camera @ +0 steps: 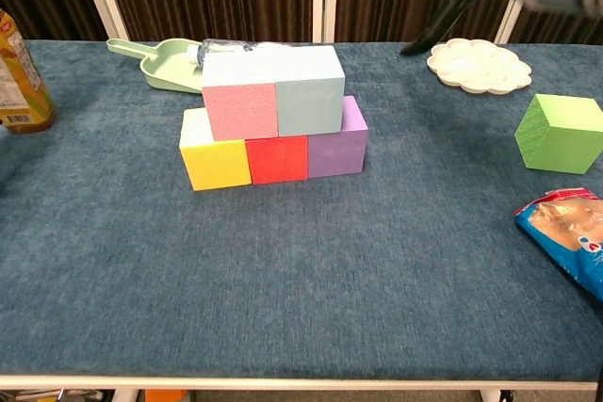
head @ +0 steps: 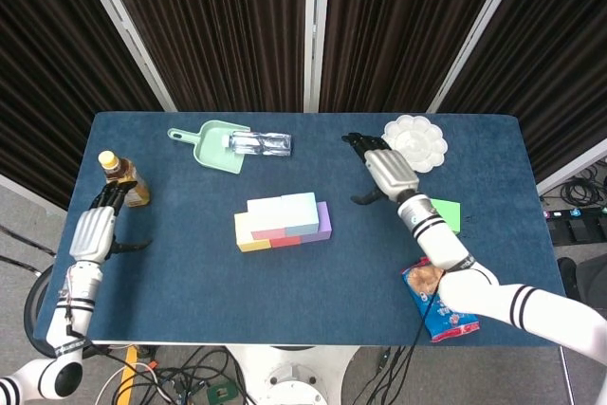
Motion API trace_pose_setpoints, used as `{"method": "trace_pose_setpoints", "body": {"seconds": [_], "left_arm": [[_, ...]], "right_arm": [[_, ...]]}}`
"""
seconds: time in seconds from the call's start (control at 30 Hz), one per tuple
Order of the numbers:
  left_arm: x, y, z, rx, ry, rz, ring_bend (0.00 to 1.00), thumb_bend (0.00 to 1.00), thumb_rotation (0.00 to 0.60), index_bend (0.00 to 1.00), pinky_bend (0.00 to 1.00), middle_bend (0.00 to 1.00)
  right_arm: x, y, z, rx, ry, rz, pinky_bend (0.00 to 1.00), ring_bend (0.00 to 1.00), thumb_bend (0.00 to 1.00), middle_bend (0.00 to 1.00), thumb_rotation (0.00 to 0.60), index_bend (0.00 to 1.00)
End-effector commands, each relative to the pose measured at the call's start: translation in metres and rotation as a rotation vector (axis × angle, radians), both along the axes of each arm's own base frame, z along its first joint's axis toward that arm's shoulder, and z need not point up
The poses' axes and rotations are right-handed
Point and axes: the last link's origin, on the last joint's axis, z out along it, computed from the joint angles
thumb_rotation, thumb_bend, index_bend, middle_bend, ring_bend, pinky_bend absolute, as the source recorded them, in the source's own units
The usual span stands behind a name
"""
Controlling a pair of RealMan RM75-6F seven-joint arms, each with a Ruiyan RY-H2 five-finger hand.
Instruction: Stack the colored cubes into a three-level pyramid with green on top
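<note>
Stack, centre of head view: bottom row of yellow cube (camera: 215, 163), red cube (camera: 277, 158) and purple cube (camera: 336, 143), touching side by side. Second row of pink cube (camera: 240, 108) and light blue cube (camera: 309, 100), also touching, seated on the row below. Top level vacant; by judgement two of three levels done.

Green cube (camera: 559, 133): alone on the blue table (camera: 301, 289), right-centre of chest view, well apart from the stack, resting flat, one corner turned toward the camera. No long axis; equal faces.

Right hand (head: 390, 170): raised above the table in upper centre-right of head view, between stack and green cube, holding nothing. Fingers dark and partly blurred in chest view; appear loosely apart, exact spread not certain. Green cube (head: 446, 214) lying down-frame and to the right of the fingers, near the wrist; clearly the nearer hand.

Left hand (head: 95, 230): far left of head view, just beside the bottle of tea (head: 122, 177), well apart from every cube; fingers extended forward, spread from the thumb, empty as far as visible.

Room for moving: open table between green cube and stack. White flower-shaped dish (camera: 479, 64) up-frame of the cube, snack packet (camera: 570, 234) down-frame, both apart from it. Green dustpan (camera: 170, 60) with clear bottle (head: 258, 143) behind the stack, close to its rear. Right table edge near the cube.
</note>
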Motion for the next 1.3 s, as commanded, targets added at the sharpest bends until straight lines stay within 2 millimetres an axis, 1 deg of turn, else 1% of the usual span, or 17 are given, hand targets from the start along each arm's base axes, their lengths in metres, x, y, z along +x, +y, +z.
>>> {"method": "trace_pose_setpoints", "body": {"seconds": [0.03,0.13,0.2,0.33,0.4,0.5,0.7,0.87,1.07,1.3], "left_arm": [[0.001,-0.002,0.000,0.000,-0.001,0.000,0.03,0.04,0.600,0.11,0.14,0.10],[0.002,-0.004,-0.001,-0.005,-0.005,0.001,0.03,0.04,0.600,0.11,0.14,0.10],[0.003,-0.005,-0.001,-0.010,-0.004,-0.002,0.03,0.04,0.600,0.11,0.14,0.10],[0.006,-0.007,-0.003,-0.015,-0.003,-0.010,0.03,0.04,0.600,0.11,0.14,0.10],[0.007,-0.007,-0.003,-0.017,-0.002,-0.014,0.03,0.04,0.600,0.11,0.14,0.10],[0.009,-0.008,-0.005,-0.020,-0.001,-0.018,0.03,0.04,0.600,0.11,0.14,0.10],[0.009,-0.008,-0.005,-0.021,0.000,-0.015,0.03,0.04,0.600,0.11,0.14,0.10],[0.008,-0.009,-0.005,-0.020,-0.002,-0.013,0.03,0.04,0.600,0.11,0.14,0.10],[0.008,-0.009,-0.006,-0.023,0.000,-0.014,0.03,0.04,0.600,0.11,0.14,0.10],[0.010,-0.009,-0.006,-0.022,0.001,-0.020,0.03,0.04,0.600,0.11,0.14,0.10]], "right_arm": [[-0.008,0.011,0.035,-0.056,-0.010,-0.039,0.00,0.00,0.04,0.06,0.600,0.00],[-0.019,0.022,0.051,-0.065,0.030,-0.064,0.00,0.00,0.01,0.07,0.600,0.00],[-0.031,0.030,0.059,-0.071,0.091,-0.082,0.00,0.00,0.00,0.07,0.600,0.00],[-0.057,0.043,0.063,-0.067,0.183,-0.144,0.00,0.00,0.00,0.06,0.600,0.00],[-0.070,0.050,0.060,-0.048,0.222,-0.179,0.00,0.00,0.00,0.06,0.600,0.00],[-0.086,0.057,0.054,-0.020,0.257,-0.215,0.00,0.00,0.00,0.05,0.600,0.00],[-0.108,0.064,0.047,-0.012,0.357,-0.226,0.00,0.00,0.00,0.04,0.600,0.00],[-0.119,0.066,0.044,-0.007,0.427,-0.237,0.00,0.00,0.00,0.04,0.600,0.00],[-0.134,0.066,0.027,0.011,0.516,-0.254,0.00,0.00,0.00,0.04,0.600,0.00],[-0.138,0.061,0.014,0.000,0.508,-0.249,0.00,0.00,0.02,0.08,0.600,0.00]]}}
